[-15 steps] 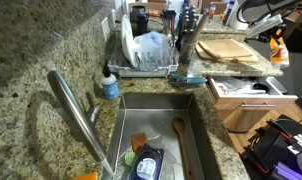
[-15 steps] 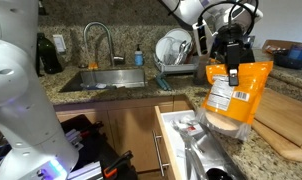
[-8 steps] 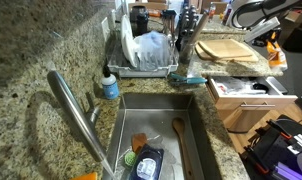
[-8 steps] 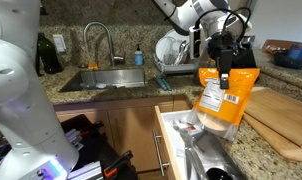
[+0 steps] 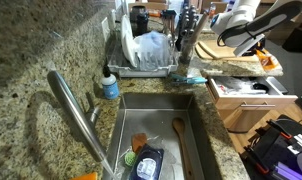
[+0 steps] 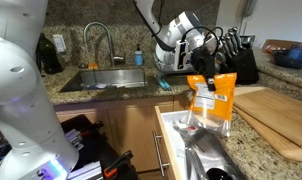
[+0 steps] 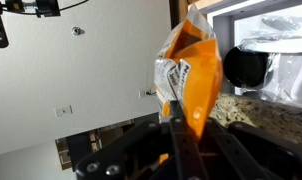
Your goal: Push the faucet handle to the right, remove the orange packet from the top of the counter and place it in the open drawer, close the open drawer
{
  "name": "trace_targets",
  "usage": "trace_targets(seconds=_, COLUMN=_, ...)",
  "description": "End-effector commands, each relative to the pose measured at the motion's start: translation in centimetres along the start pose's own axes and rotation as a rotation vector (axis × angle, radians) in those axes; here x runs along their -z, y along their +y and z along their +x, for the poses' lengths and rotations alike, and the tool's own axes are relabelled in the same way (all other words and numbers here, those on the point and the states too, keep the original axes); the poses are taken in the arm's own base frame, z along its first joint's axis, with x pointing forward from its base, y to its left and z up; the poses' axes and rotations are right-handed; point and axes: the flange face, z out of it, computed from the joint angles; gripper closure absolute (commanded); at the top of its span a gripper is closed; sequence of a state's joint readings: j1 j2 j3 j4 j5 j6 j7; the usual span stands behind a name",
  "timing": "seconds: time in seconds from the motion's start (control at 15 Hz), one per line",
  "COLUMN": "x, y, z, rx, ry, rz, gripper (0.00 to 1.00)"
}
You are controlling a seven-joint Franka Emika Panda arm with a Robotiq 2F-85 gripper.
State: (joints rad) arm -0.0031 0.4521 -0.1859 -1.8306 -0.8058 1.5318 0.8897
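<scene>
The gripper (image 6: 204, 72) is clenched on the top edge of the orange packet (image 6: 213, 100), its fingers pinching the pouch between them; the packet hangs upright straight down from that grip, printed pale patch facing the camera, over the counter's edge, beside the open drawer (image 6: 167, 135); its lower edge shows in front of the drawer's white inside, and whether it touches anything there cannot be told. In an exterior view the same packet (image 5: 267, 62) shows only as a small orange patch under the dark gripper (image 5: 251, 46), just beside the drawer (image 5: 231, 90). From the wrist the packet (image 7: 191, 75) rises out of the closed fingers (image 7: 176, 150), crumpled where they squeeze it.

The drawer is pulled well out from under the counter (image 6: 253, 150); steel utensils (image 6: 206, 155) lie inside it. The cutting board (image 6: 276, 110) rests on the counter above and beside the drawer, on the side away from the sink (image 5: 131, 112). The dish rack (image 6: 176, 50) stands behind the drawer, near the back wall; the knife block (image 6: 241, 60) stands behind it too, close to the board. The faucet (image 6: 96, 38) rises well apart from the drawer, beyond the sink basin; a wooden spoon (image 5: 179, 135) lies in that basin, also well apart from the drawer.
</scene>
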Motion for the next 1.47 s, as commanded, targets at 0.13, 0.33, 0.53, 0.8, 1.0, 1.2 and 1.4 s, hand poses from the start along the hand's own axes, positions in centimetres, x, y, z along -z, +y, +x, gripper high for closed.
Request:
trace_targets(seconds=0.13, x=-1.2, y=-1.2, z=-0.4, rx=0.135, ry=-0.083, rz=-0.050, gripper=1.00)
trace_targets(seconds=0.33, x=-2.6, y=-2.9, z=-1.4, rx=0.206, ry=-0.087, rz=-0.114, gripper=1.00)
trace_targets(seconds=0.53, x=-2.4, y=-3.5, z=-1.5, rx=0.176, ry=-0.075, rz=-0.104, gripper=1.00)
trace_targets(seconds=0.8, x=-2.1, y=-4.6, z=-2.1, rx=0.217, ry=-0.020, rz=-0.109, gripper=1.00)
trace_targets(seconds=1.0, x=-1.3, y=-6.0, z=-3.4, rx=0.325, ry=0.101, rz=-0.178, gripper=1.00)
trace_targets(seconds=1.2, x=-1.0, y=-6.8, z=-4.2, rx=0.418, ry=0.116, rz=-0.261, gripper=1.00)
trace_targets(seconds=1.4, x=-0.7, y=-7.1, z=-4.1, rx=0.381, ry=0.114, rz=-0.233, gripper=1.00)
